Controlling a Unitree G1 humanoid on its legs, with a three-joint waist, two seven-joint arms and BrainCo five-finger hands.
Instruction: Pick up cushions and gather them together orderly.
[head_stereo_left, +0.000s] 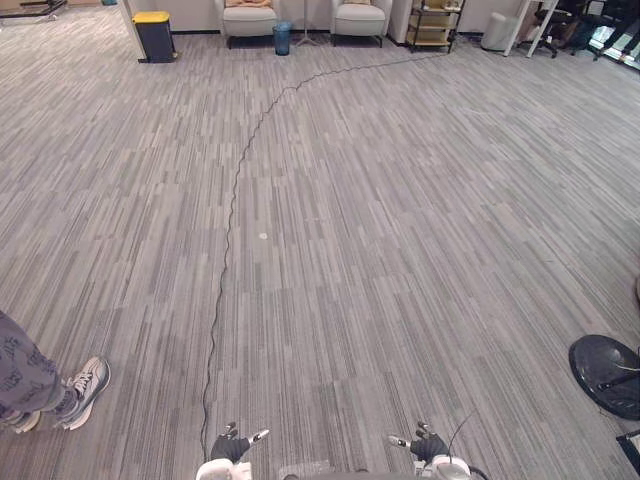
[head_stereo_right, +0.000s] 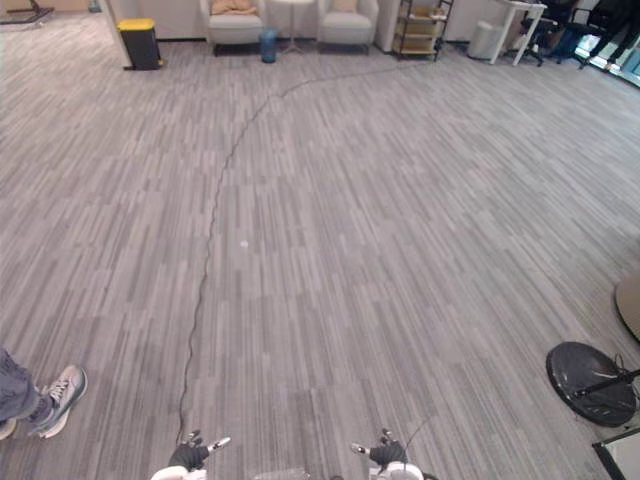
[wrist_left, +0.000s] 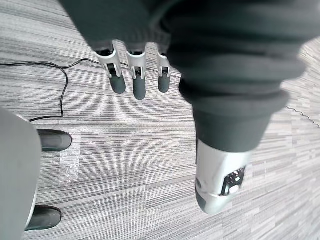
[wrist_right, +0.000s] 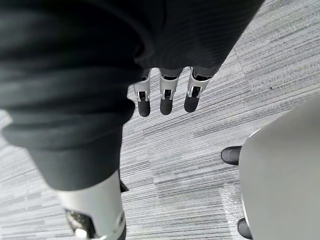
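Grey carpet floor (head_stereo_left: 400, 250) runs well ahead of our fingers (wrist_left: 139, 85), and at its far end, well apart from both hands, a tan cushion (head_stereo_left: 248, 3) lies on an armchair (head_stereo_left: 249, 22). Nearer, a black round base (head_stereo_left: 605, 372) stands out past our right hand (head_stereo_left: 430, 445) and a person's shoe (head_stereo_left: 88, 385) out past our left hand (head_stereo_left: 231, 447). Both hands' fingers hang straight, fully spread, holding nothing; walking over, we might bump the base or shoe.
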